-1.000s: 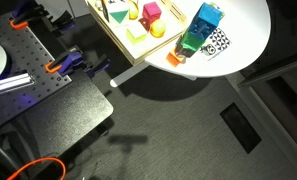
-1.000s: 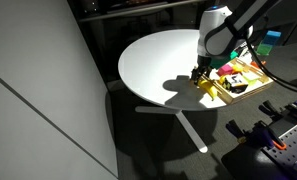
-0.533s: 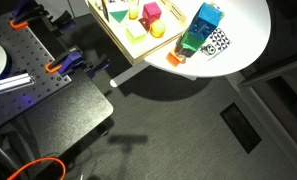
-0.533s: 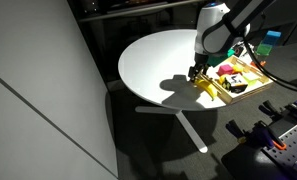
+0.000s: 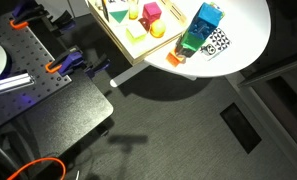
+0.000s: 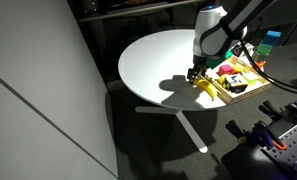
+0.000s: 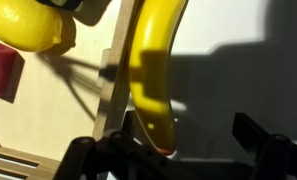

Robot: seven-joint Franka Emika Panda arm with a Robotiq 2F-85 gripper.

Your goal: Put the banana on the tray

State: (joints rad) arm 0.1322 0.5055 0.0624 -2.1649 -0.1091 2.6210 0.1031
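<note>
The banana (image 7: 153, 70) is not on the tray (image 7: 110, 80) yet, so the step in hand is the pick-up. In the wrist view the banana lies on the white table (image 6: 158, 60), lengthwise from 12 o'clock down to 6 o'clock. It is just outside the tray's wooden rim and so close that I cannot tell whether it touches. The tray is at 9 o'clock from the banana. Inside it, a yellow lemon (image 7: 28, 25) sits at 10 o'clock and a pink block (image 7: 0, 75) at 9 o'clock.

The gripper (image 7: 168, 152) has its jaws spread wide, with one dark finger at each side of the banana's lower end. Neither finger presses on the banana, and nothing is pinched. In an exterior view the gripper (image 6: 195, 72) hangs close over the banana (image 6: 203, 88) at about 11 o'clock from it, with the tray at 3 o'clock.

The next move, as I judge it, calls for lowering a little and closing across the banana's width. Then comes a lift high enough to clear the rim and a carry sideways toward 9 o'clock in the wrist view. The banana should be set down on a bare patch of wood, away from the lemon and the block. The finger on the rim side has little room, so it may catch on the wood.
</note>
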